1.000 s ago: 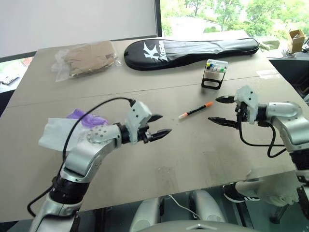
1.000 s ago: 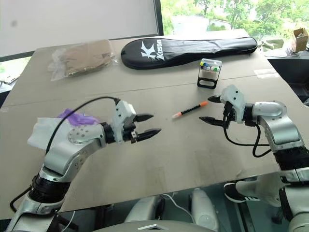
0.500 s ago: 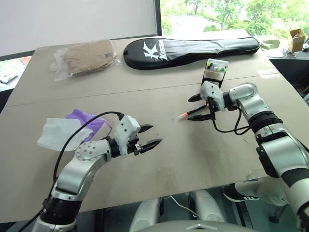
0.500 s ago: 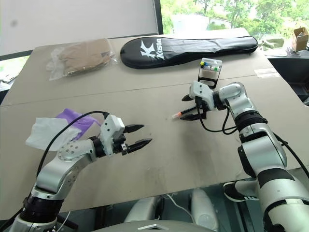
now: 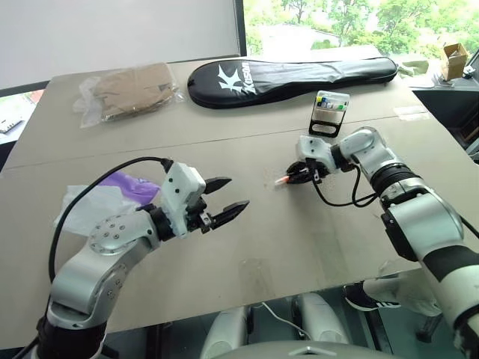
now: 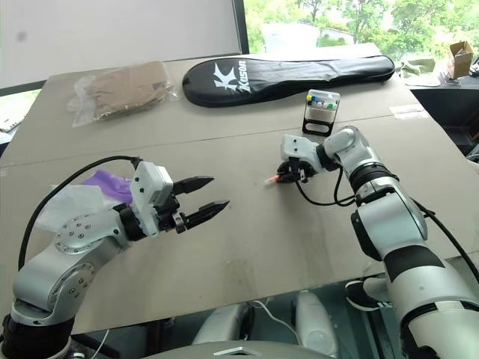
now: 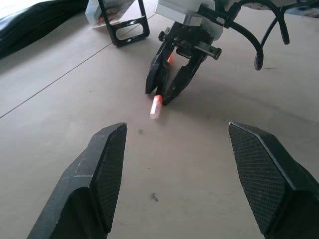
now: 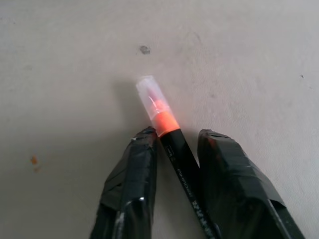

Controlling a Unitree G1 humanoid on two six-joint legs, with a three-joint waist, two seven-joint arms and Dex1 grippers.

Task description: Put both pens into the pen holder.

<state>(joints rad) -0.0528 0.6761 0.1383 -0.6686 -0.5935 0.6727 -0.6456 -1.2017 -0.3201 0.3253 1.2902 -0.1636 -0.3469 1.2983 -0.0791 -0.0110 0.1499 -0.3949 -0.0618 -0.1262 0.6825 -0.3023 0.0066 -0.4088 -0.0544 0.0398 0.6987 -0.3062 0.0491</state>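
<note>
A black pen with an orange band and clear pale end (image 8: 164, 117) lies on the brown table, a little in front of the pen holder (image 5: 330, 112). That small boxy holder has a black frame and a white top, with coloured caps showing. My right gripper (image 5: 296, 176) points down at the table and is closing on the pen, whose pale end (image 7: 156, 106) sticks out past the fingertips. My left gripper (image 5: 233, 194) hovers open and empty over the table's near middle, well left of the pen.
A long black racket bag (image 5: 292, 72) lies across the back of the table. A clear plastic bag of brown material (image 5: 131, 90) is at the back left. White tissue and a purple item (image 5: 123, 188) lie behind my left arm. The table's front edge is near.
My right gripper swung left to the pen, came down over it and began closing its fingers around it. My left gripper rose a little and drew back, still open.
</note>
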